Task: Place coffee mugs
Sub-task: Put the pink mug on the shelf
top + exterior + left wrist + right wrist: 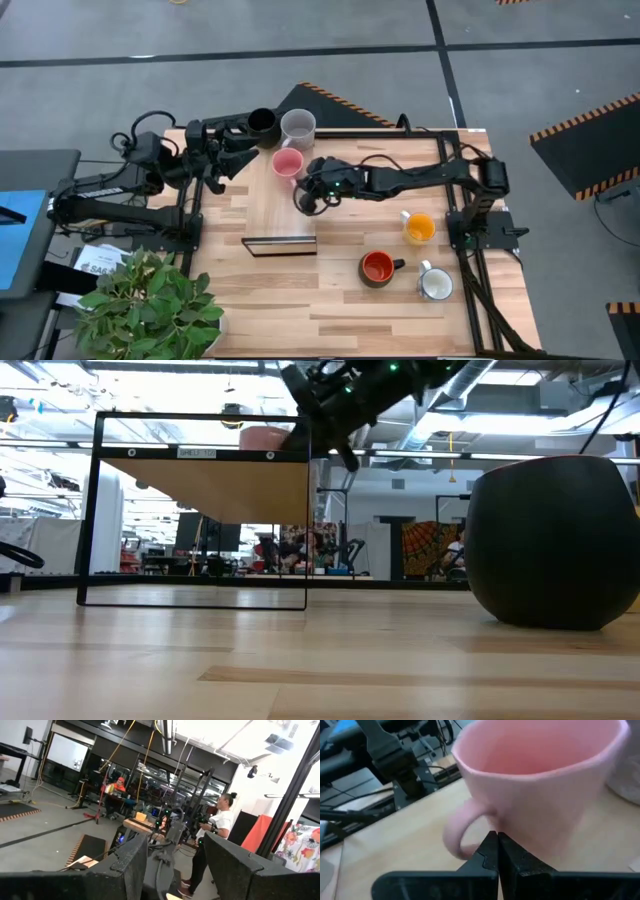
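Note:
The pink mug stands upright on its base on the raised wooden panel and fills the right wrist view. Its handle points toward my right gripper. That gripper is shut, its tips close to the mug's wall beside the handle. The black mug and the pale grey mug stand at the far edge. My left gripper is open beside the black mug, with nothing between its fingers. The orange-yellow, red-orange and white mugs stand near the right arm's base. My right gripper's shut fingertips come level at the pink mug's wall just beside the root of its handle. I cannot tell whether they touch it.
A black frame with a wooden panel stands upright mid-table. The red-orange mug's dark body looms at the right of the low view. A potted plant sits at the near left corner. A person stands in the room beyond.

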Controlling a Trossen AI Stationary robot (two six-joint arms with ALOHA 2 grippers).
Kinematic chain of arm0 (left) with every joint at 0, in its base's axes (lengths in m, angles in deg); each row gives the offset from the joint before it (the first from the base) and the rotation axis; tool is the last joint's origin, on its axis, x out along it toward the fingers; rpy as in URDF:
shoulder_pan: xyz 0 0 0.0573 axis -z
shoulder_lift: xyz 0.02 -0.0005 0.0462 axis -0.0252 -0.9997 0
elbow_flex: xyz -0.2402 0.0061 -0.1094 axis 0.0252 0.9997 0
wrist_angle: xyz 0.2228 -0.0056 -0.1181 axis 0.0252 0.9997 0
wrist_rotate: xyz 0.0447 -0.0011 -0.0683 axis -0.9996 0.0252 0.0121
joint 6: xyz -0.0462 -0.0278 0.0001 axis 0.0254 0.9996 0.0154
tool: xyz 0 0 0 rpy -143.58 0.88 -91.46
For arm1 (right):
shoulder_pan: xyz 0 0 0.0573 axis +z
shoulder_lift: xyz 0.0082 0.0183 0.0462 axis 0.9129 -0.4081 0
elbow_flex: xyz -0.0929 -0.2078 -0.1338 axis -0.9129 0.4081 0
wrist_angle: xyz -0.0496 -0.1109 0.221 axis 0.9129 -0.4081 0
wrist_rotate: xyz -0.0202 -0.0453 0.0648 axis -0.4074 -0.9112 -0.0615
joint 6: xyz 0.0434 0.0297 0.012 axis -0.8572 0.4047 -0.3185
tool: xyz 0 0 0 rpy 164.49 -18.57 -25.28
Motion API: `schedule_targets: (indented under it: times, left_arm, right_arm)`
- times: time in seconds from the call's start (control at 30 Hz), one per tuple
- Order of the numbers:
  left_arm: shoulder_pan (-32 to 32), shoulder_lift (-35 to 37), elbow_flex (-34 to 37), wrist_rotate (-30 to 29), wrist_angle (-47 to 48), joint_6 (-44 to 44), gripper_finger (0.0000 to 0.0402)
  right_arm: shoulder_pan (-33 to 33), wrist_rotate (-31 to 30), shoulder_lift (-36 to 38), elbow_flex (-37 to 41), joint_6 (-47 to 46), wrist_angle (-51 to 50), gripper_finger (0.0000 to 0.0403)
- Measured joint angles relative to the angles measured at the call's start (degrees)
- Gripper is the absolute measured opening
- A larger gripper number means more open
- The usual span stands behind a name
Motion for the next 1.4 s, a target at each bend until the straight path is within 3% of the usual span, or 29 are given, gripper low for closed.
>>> schedule_targets:
  times: [0.13, 0.47, 0.7, 1.4]
  left_arm:
    - [0.0, 0.0, 0.0, 0.0, 0.0, 0.0, 0.018]
    - [0.0, 0.0, 0.0, 0.0, -0.1, 0.1, 0.018]
    - [0.0, 0.0, 0.0, -1.3, -0.1, 0.0, 0.018]
    - [0.0, 0.0, 0.0, -1.9, -0.2, 0.2, 0.018]
  right_arm:
    - [0.7, 0.1, -1.5, -3.3, 2.4, -1.3, 0.0017]
    - [0.1, -2.1, 2.8, -6.1, 10.6, -18.9, 0.0017]
    - [-2.4, -9.2, 1.9, -6.2, 10.4, -15.9, 0.0017]
    - [-2.1, -6.7, 0.7, -6.1, 7.3, -5.9, 0.0019]
